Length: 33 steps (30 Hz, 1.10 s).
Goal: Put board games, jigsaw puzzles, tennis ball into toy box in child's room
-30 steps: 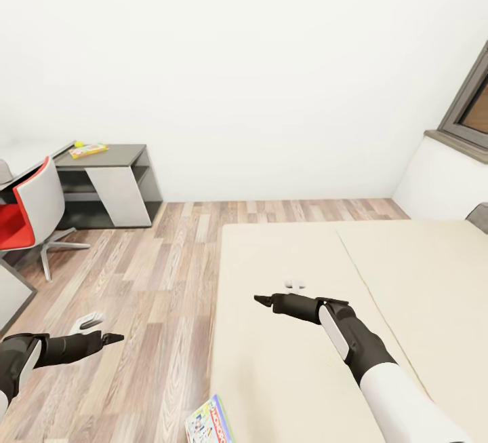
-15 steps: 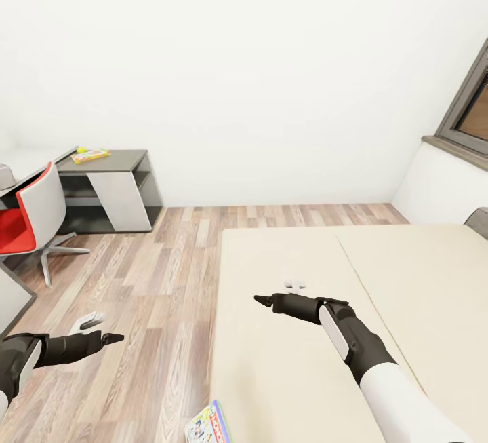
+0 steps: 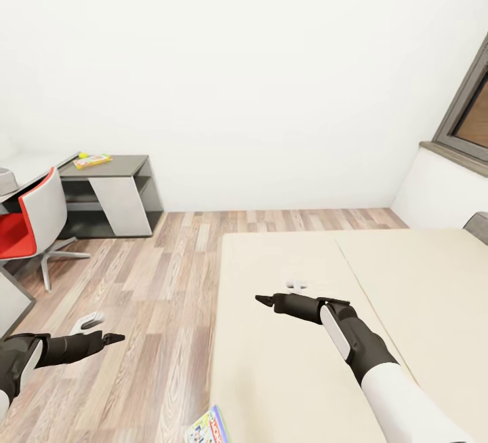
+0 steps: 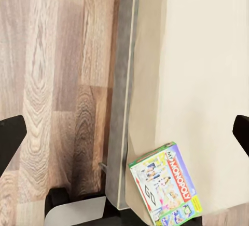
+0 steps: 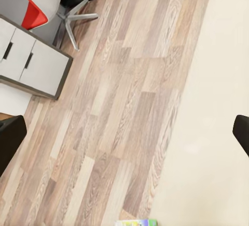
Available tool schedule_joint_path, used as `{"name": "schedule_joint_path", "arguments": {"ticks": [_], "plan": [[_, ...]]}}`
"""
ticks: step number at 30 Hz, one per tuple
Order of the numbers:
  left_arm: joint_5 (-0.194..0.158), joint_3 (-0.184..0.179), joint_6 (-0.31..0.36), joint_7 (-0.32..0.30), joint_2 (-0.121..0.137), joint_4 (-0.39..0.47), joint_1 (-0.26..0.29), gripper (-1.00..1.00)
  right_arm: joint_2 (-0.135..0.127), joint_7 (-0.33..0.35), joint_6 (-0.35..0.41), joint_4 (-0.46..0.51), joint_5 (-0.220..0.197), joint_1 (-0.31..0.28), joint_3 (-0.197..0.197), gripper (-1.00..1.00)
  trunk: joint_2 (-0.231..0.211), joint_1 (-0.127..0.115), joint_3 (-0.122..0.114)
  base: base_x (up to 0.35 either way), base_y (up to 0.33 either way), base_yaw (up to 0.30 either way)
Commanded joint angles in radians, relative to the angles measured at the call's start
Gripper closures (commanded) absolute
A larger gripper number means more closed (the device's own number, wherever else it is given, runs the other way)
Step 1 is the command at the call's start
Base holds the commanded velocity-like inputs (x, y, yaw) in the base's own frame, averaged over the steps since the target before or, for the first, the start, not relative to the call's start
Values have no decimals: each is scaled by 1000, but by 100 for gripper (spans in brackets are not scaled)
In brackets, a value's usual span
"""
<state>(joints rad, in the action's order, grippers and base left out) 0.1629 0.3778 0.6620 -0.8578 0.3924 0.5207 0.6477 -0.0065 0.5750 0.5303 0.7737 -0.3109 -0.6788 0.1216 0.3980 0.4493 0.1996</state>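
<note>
**Q:** What colours mark the bed (image 3: 298, 361)?

**A:** A plain cream mattress on a dark grey frame. At its near corner lies a board game (image 4: 168, 188), its white lid edged in green with red lettering and cartoon print.

**Q:** And the floor (image 3: 149, 294) beside the bed?

**A:** Wood planks, streaked in pale brown and grey.

**Q:** Beyond the bed?

**A:** White walls; a low dark grey cabinet (image 3: 115, 195) with a white door, a yellow box (image 3: 93, 160) on top; a red-and-white chair (image 3: 30, 222). The window frame (image 3: 461, 114) is grey-brown. Both arms are black, the right forearm (image 3: 400, 402) white.
</note>
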Motion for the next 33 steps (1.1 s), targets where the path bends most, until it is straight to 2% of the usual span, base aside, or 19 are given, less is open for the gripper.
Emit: {"name": "schedule_joint_path", "arguments": {"ticks": [1,33], "plan": [[10,7,6,-9,-1,1,1,-100,-1,-1,7,1,-7,-1,2,-100,2,1,0,0,0,0],[9,7,5,-11,-2,1,1,-100,-4,-1,7,1,-5,-1,2,-100,2,1,-52,0,0,0]]}}
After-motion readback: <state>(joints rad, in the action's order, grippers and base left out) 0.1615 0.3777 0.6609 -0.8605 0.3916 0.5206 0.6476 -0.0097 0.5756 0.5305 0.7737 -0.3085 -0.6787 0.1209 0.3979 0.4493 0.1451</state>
